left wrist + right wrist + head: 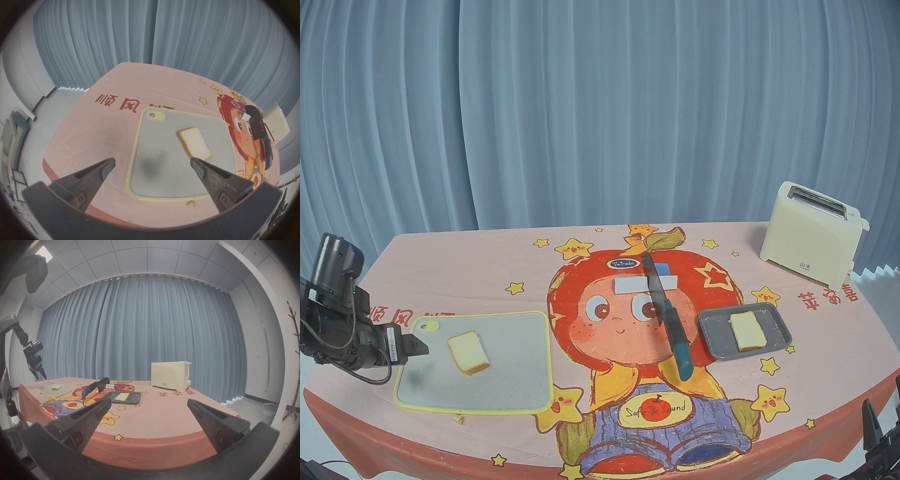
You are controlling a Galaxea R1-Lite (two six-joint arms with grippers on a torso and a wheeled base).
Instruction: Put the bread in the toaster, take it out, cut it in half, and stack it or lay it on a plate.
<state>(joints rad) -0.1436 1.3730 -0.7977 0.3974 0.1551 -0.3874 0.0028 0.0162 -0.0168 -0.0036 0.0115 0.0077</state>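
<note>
One knife (667, 315) | handle nearest, blade pointing away | left pincer (152, 160), right pincer (149, 400) wide, empty

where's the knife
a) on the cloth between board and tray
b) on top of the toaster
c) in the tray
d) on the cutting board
a: the knife stands on edge on the cloth, with the board off to its left and the tray to its right, resting on neither.
</note>
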